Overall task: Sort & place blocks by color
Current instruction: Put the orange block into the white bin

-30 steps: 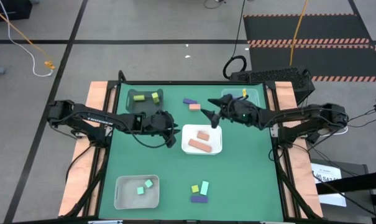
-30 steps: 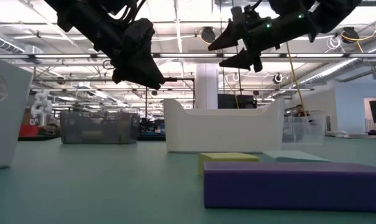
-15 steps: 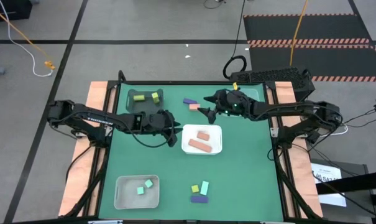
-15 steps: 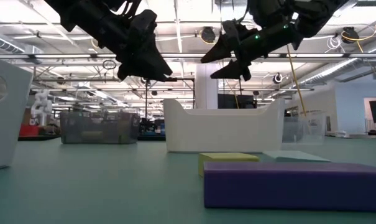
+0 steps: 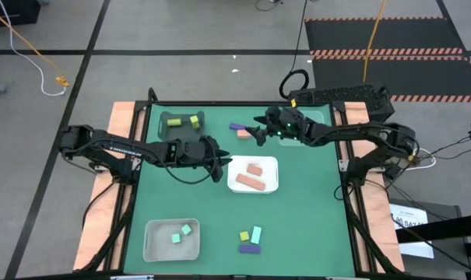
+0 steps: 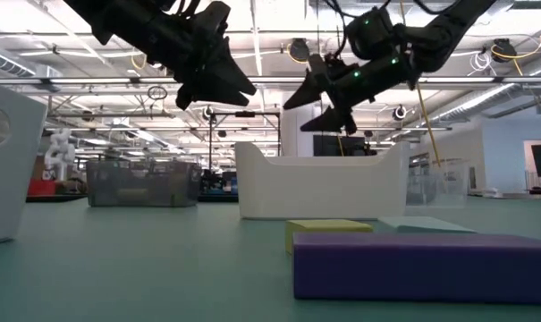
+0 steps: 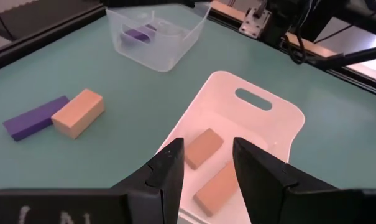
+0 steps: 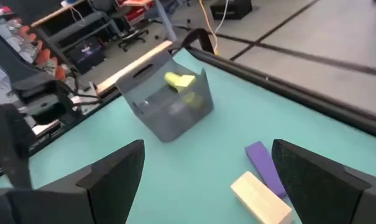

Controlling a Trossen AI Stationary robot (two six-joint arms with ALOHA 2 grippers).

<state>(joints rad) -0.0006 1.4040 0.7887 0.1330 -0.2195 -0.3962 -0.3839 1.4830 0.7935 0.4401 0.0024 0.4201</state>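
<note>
R hand [image 5: 258,134] hangs over the far-middle of the table [image 5: 297,225], fingers wide apart, nothing between them. Just beside it, toward the L side, lies the loose pair: salmon block [image 5: 244,133] w/ purple bar [image 5: 237,126] touching its far side. In R wrist view both lie ahead betw. the fingers, long axes roughly parallel, slanting away from the hand; salmon one nearer. So R arm is the closer one for this pair, judging by high view.

L hand [image 5: 217,166] hovers at the L edge of the white tray [image 5: 272,185], fingers a little apart, holding nothing; two salmon blocks [image 7: 203,148] already lie in that tray.

Room: open green table around the pair on the near side; dark grey tray [image 5: 182,132] w/ yellow blocks stands well apart to the L, clear tray [image 7: 175,50] to the R. White tray is near, a short carry. Risk, as I judge: purple bar touches the salmon, may get nudged on closing.
</note>
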